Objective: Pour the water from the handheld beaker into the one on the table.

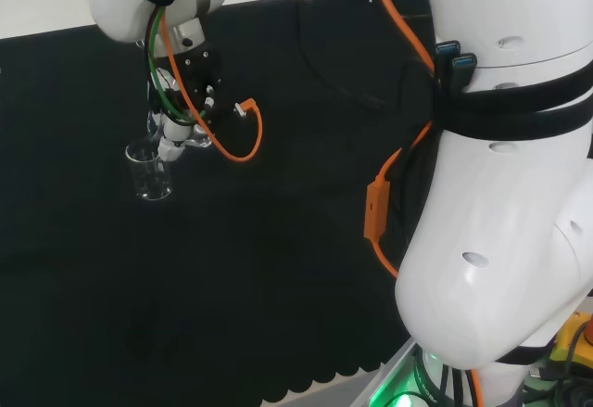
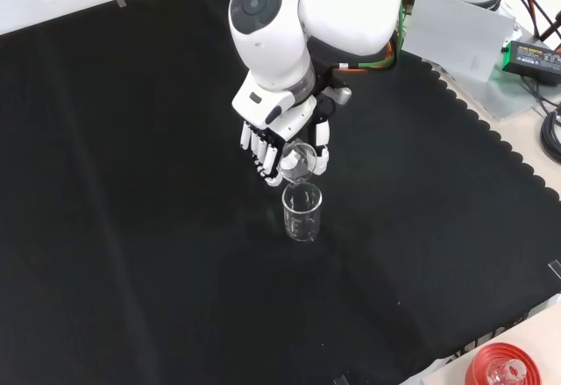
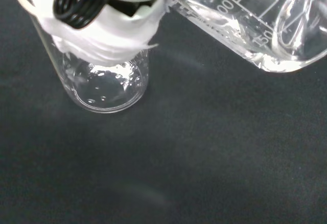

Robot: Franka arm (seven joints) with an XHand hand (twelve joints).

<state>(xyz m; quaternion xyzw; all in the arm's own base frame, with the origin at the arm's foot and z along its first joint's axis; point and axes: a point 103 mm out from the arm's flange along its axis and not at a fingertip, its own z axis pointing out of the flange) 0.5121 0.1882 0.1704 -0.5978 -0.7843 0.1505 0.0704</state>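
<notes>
Robot hand: fingers curled round handheld beaker, tipped; lip directly above table beaker, upright on desk.

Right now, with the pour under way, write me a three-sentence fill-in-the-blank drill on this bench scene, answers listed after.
1. The hand has its fingers curled round a clear ____, tipped over.
2. The beaker on the table stands upright on the ____ cloth.
3. In the front view, the handheld beaker is just ____ the standing one's mouth.

Missing words: beaker; black; above
</notes>
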